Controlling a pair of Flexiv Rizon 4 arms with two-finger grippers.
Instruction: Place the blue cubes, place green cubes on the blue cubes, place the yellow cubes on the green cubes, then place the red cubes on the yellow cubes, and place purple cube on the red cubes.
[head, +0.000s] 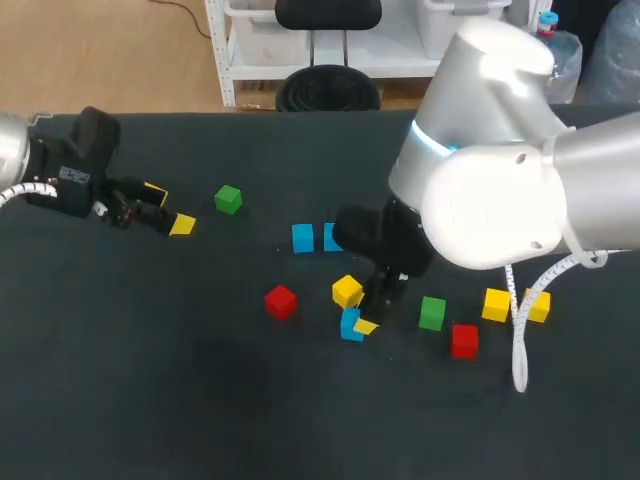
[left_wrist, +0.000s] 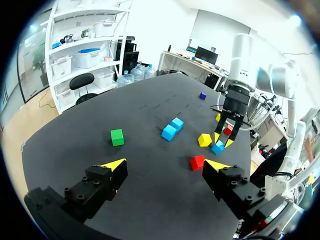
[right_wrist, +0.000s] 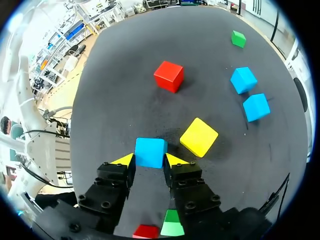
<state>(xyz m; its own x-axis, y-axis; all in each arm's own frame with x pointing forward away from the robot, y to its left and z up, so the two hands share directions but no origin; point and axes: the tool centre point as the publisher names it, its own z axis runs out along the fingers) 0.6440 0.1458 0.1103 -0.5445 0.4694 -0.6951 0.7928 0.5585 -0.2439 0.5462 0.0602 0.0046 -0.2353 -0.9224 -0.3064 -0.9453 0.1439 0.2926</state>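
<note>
Yellow tips of the right gripper (right_wrist: 150, 160) press on two opposite sides of a blue cube (right_wrist: 150, 151), so it is clamped on that cube near the middle of the black table (head: 150, 390). Whether the cube rests on the surface or is just above it, I cannot tell. Just beside it, clear of the fingers, lies a yellow cube (right_wrist: 199, 137), turned at an angle to the held one. Farther ahead stands a red cube (right_wrist: 168, 76). Off to one side two more blue cubes (right_wrist: 243, 80) lie close together, with a green cube (right_wrist: 238, 38) well beyond them. Behind the right gripper, a second green cube (head: 432, 312), a second red cube (head: 464, 340) and two yellow cubes (head: 496, 304) sit in a loose cluster. The left gripper (head: 168, 207) hangs over the table's left part, fingers wide apart with nothing between them. A purple cube (left_wrist: 202, 95) lies alone, well beyond the others.
</note>
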